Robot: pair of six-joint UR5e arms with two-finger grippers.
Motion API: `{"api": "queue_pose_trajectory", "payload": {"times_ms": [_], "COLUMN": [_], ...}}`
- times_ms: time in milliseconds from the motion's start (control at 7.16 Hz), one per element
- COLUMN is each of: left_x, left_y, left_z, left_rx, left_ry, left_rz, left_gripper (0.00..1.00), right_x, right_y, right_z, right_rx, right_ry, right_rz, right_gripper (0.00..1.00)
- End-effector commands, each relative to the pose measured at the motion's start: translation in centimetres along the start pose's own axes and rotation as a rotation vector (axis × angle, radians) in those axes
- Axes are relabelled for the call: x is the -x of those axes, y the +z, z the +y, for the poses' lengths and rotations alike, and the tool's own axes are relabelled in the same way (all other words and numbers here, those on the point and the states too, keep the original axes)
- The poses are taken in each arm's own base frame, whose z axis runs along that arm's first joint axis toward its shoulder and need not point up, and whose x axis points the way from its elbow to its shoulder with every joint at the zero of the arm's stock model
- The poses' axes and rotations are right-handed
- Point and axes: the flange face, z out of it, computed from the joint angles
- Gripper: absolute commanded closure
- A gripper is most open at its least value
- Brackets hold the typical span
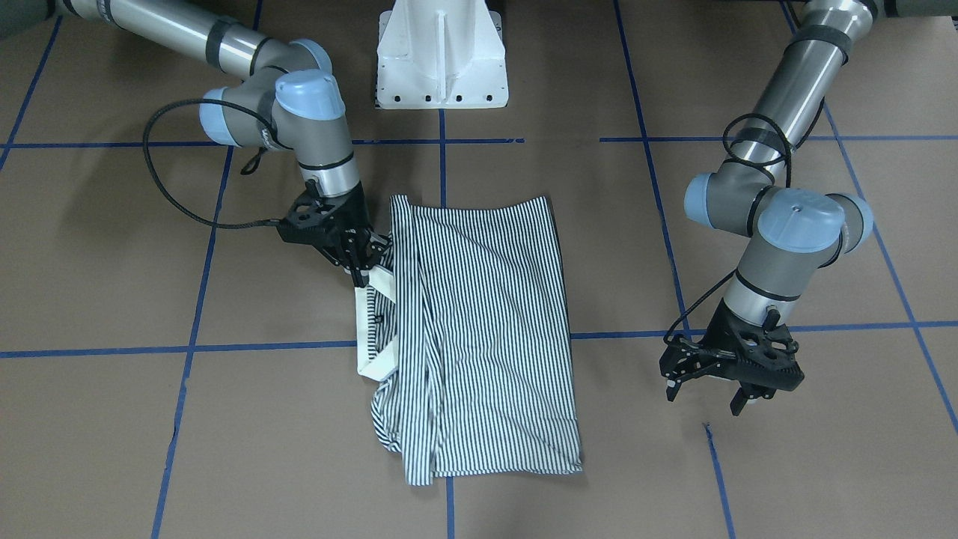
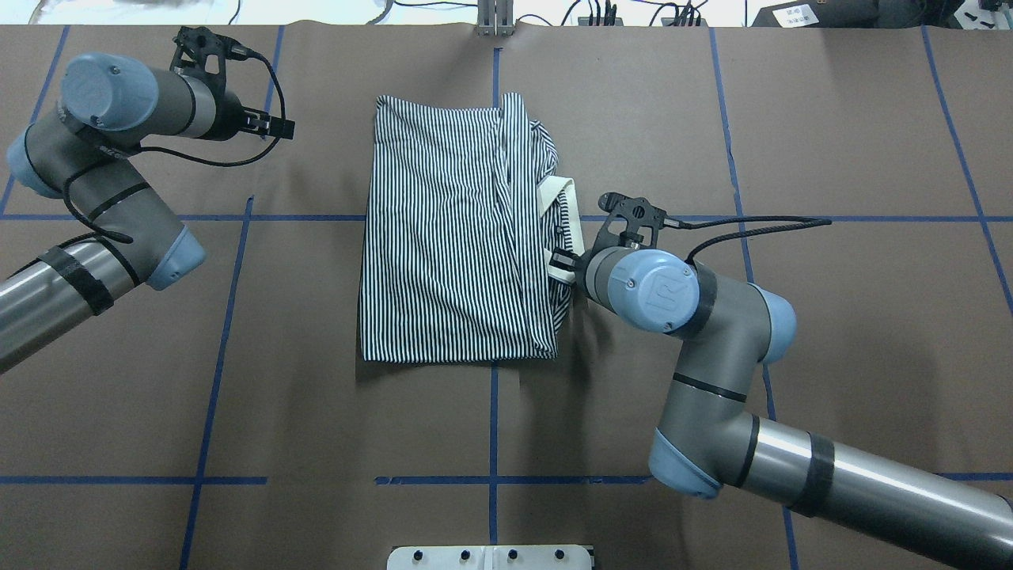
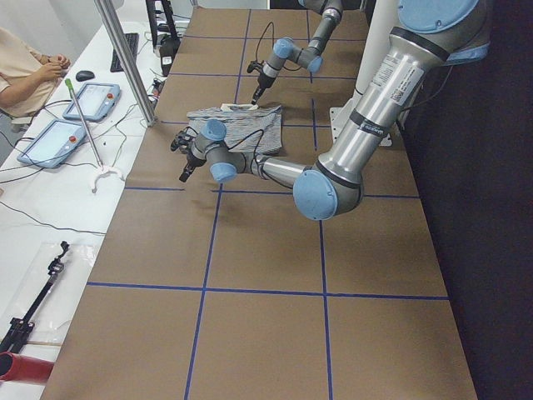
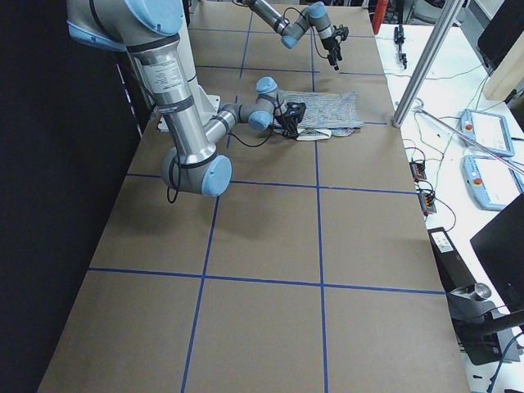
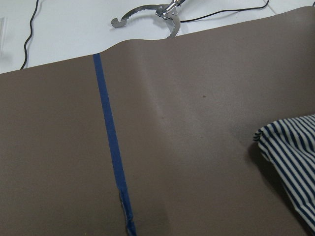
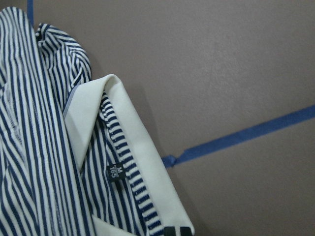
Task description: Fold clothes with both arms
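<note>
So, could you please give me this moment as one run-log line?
polo shirt: partly folded, on table | right gripper: at cream collar, grip unclear | left gripper: open, clear of shirt

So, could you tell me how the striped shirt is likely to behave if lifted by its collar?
Probably floppy: the shirt lies flat with soft wrinkles and bunched folds, so it would likely drape and unfold. The cream collar holds a crisper fold, so it seems somewhat stiffer. The cloth looks thin, so probably light.
</note>
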Motion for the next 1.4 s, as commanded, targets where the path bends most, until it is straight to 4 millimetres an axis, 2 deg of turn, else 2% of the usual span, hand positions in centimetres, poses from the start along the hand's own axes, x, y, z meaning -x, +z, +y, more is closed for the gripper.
{"api": "queue_pose_trajectory", "payload": {"times_ms": [0, 140, 279, 419, 558, 698, 838, 977, 1257], "left_x": [-0.6, -0.7, -1.0, -1.0, -1.0, -1.0, -1.0, -1.1, -1.2], "left_y": [0.2, 0.2, 0.3, 0.3, 0.3, 0.4, 0.4, 0.4, 0.4], "left_z": [0.4, 0.4, 0.5, 0.6, 0.6, 0.7, 0.7, 0.8, 0.7], "left_rx": [0.005, 0.006, 0.007, 0.009, 0.009, 0.010, 0.010, 0.011, 0.010], "left_ry": [0.002, -0.005, -0.003, -0.002, -0.002, -0.002, -0.002, -0.002, -0.002], "left_rz": [0.007, 0.008, 0.010, 0.010, 0.010, 0.011, 0.011, 0.012, 0.013], "left_gripper": [0.00, 0.00, 0.00, 0.00, 0.00, 0.00, 0.00, 0.00, 0.00], "right_x": [-3.9, -4.3, -4.3, -3.5, -2.6, -1.7, 0.5, 3.1, 3.4], "right_y": [-1.3, -1.2, -1.1, -1.5, -3.3, -6.1, -7.4, -8.2, -8.3], "right_z": [0.6, 0.6, 1.5, 1.4, 1.3, 1.4, 1.7, 3.1, 7.3], "right_rx": [0.006, 0.003, 0.013, -0.003, 0.008, 0.035, 0.063, 0.092, 0.151], "right_ry": [-0.019, -0.019, -0.031, -0.036, -0.122, -0.213, -0.257, -0.306, -0.505], "right_rz": [0.016, 0.019, 0.021, 0.008, 0.016, 0.075, 0.124, 0.146, 0.173], "right_gripper": [1.00, 1.00, 0.01, 0.00, 0.00, 0.00, 0.00, 0.00, 0.02]}}
